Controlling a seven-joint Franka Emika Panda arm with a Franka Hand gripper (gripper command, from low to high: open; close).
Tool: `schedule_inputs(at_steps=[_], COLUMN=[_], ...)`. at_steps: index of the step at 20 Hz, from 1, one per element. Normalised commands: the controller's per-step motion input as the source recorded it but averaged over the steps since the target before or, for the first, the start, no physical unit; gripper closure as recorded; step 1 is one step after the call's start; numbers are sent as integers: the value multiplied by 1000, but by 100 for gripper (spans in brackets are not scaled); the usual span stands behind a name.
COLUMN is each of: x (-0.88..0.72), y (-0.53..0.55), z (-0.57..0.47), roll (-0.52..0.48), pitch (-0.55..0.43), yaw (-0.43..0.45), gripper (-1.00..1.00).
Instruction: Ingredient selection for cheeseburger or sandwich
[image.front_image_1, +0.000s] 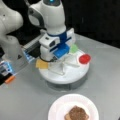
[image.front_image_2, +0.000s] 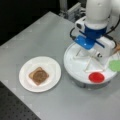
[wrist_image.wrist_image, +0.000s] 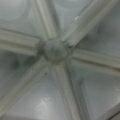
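We see the gripper (image.front_image_1: 51, 58) low over the white sectioned tray (image.front_image_1: 72, 75), beside the yellow cheese square (image.front_image_1: 41, 64) at the tray's left edge in a front view; whether it is released or clenched we cannot tell. The wrist view shows only the tray's hub (wrist_image.wrist_image: 53, 50). We judge the cheese light, thin and stiff, best pinched by opposite edges. The red disc (image.front_image_2: 96, 77) and green leaf (image.front_image_2: 115, 65) lie close together. Toast with patty (image.front_image_2: 38, 75) sits on the paper plate (image.front_image_2: 53, 65)
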Motion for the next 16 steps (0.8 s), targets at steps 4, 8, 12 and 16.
schedule_inputs(at_steps=[4,8,12,16], x=[-263,-250,-234,-198], y=[86,69,58,46], z=[-191,-123,-29,25], roll=[-31,-30,-17,-43], pitch=[-260,-208,-144,-96], yaw=[68,106,221,247], gripper=[-100,-100,-100,-100])
